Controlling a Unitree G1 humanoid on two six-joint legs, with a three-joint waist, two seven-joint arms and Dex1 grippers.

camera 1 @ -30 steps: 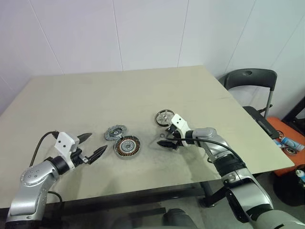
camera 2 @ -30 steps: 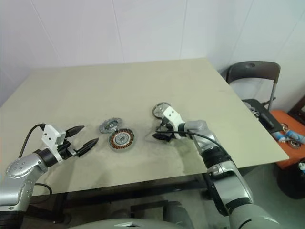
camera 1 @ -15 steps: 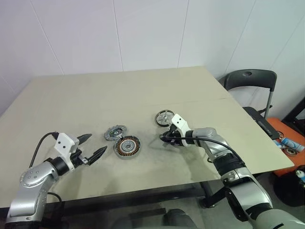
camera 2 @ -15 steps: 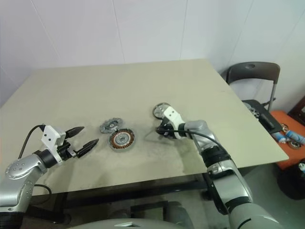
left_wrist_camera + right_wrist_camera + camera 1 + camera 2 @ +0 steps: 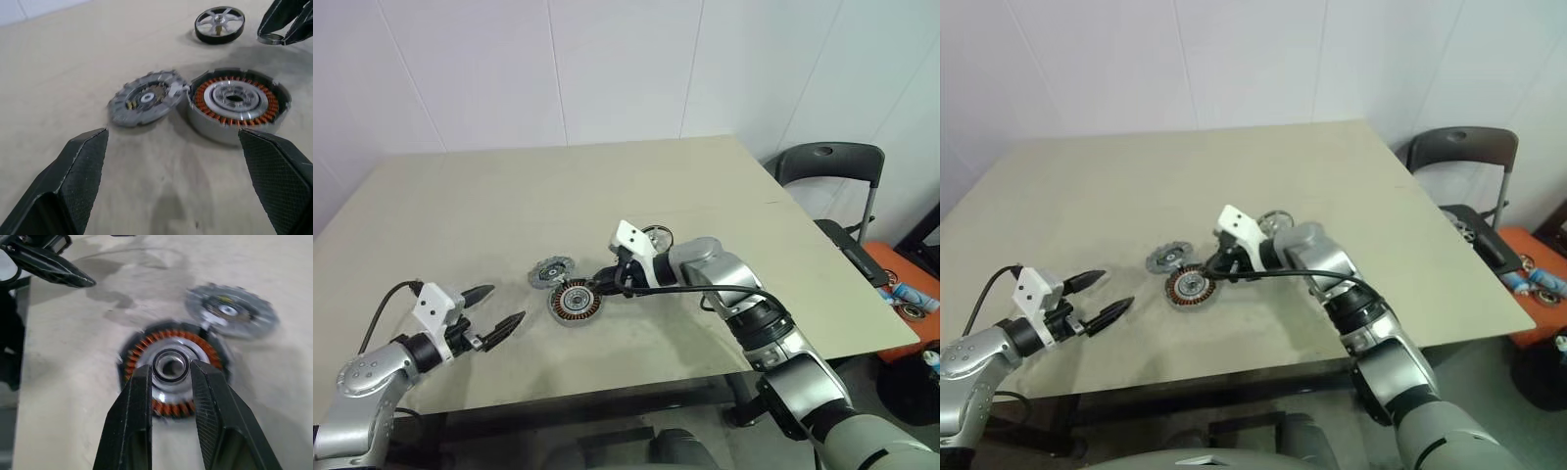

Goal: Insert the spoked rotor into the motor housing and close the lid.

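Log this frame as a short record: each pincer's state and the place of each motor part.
right pincer: shut on a small ring, above the motor housing
left pincer: open, holding nothing, apart from the parts
lid: flat on the table, beside the motor housing
spoked rotor: on the table, beyond the housing, not yet inserted

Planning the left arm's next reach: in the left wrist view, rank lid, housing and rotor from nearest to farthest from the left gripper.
1. lid, just ahead of the open left gripper.
2. housing, beside the lid, slightly farther.
3. rotor, far back, beyond both.
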